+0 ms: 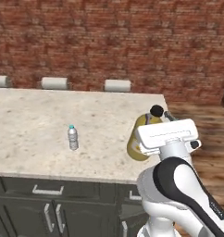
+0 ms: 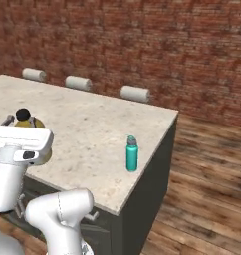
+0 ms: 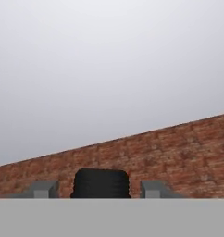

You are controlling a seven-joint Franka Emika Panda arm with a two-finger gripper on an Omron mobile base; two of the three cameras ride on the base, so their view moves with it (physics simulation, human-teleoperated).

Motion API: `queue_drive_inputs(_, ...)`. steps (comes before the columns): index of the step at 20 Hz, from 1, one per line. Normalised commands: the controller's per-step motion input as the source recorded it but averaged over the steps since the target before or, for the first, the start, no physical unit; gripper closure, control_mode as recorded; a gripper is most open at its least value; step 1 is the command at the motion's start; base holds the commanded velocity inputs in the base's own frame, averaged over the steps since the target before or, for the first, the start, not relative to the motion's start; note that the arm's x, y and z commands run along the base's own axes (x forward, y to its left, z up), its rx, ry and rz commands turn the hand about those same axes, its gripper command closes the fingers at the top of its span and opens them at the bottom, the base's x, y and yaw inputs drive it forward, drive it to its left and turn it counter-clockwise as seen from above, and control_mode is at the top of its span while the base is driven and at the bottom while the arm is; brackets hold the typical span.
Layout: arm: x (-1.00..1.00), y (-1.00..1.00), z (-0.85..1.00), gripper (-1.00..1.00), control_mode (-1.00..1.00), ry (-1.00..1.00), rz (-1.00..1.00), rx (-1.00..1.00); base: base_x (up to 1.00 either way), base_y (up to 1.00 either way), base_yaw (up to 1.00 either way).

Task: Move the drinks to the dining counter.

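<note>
A: Where are the drinks?

B: All three are over the island [image 1: 35, 115]. The water bottle [image 1: 73, 137] stands upright toward 9 o'clock of the arm in the left base view. The teal bottle [image 2: 132, 154] stands upright near the island's right edge, at about 3 o'clock in the right base view. The juice bottle [image 1: 140, 139] is at the hand, by the near edge.

A: And the gripper [image 3: 99, 190]?

B: Clamped on the juice bottle, I'd say. In the hand view the two fingers [image 3: 42, 189] flank the black cap [image 3: 101, 183] closely, jaws partway in. Whether the bottle's base is down on the stone or just above it, I cannot tell.

A: How will it handle?

B: Biggest of the three, so likely the heaviest. Rigid plastic, smooth and round, so it could slip or twist. The neck just under the cap is a sound hold; the shoulder, below the fingers, won't stop it sliding down. The water bottle looks light and easy to tip.
</note>
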Motion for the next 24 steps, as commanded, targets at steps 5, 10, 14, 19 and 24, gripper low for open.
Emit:
queue_drive_inputs(5,0.0,0.0,0.0,1.0,1.0,0.0,0.0,0.0,1.0,0.06,-0.58)
queue_drive_inputs(10,0.0,0.0,0.0,1.0,1.0,0.0,0.0,0.0,0.98,0.09,-0.64)
queue_drive_inputs(14,0.0,0.0,0.0,1.0,1.0,0.0,0.0,0.0,1.0,0.07,-0.57)
queue_drive_inputs(19,0.0,0.0,0.0,1.0,1.0,0.0,0.0,0.0,0.9,0.25,-0.25)
queue_drive_inputs(24,0.0,0.0,0.0,1.0,1.0,0.0,0.0,0.0,0.52,0.07,-0.05)
